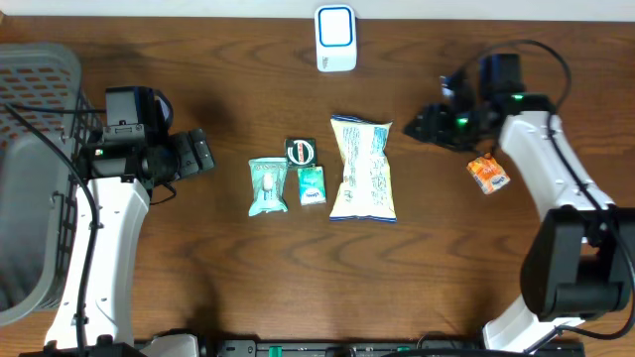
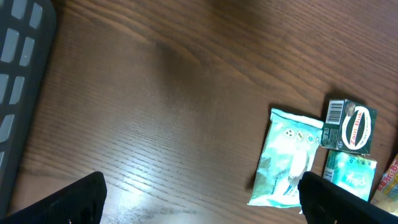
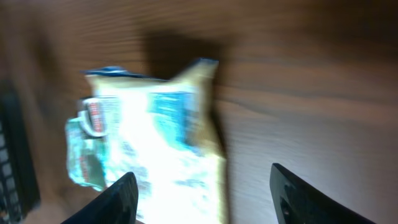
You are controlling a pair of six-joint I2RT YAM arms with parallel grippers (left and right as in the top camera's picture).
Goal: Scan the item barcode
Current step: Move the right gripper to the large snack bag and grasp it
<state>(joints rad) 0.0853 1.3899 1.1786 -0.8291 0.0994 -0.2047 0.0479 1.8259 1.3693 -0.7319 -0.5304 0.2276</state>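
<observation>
Blur leaves the print on the chip bag unreadable.

right arm: white shell, black cable | right pincer: black fingers

Bare table lies open between the chip bag and the orange packet — left of the bag, small packs crowd close together.

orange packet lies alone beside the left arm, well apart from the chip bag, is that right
No. The orange packet lies alone beside the right arm, not the left, well apart from the chip bag. The overhead view shows it.
</observation>
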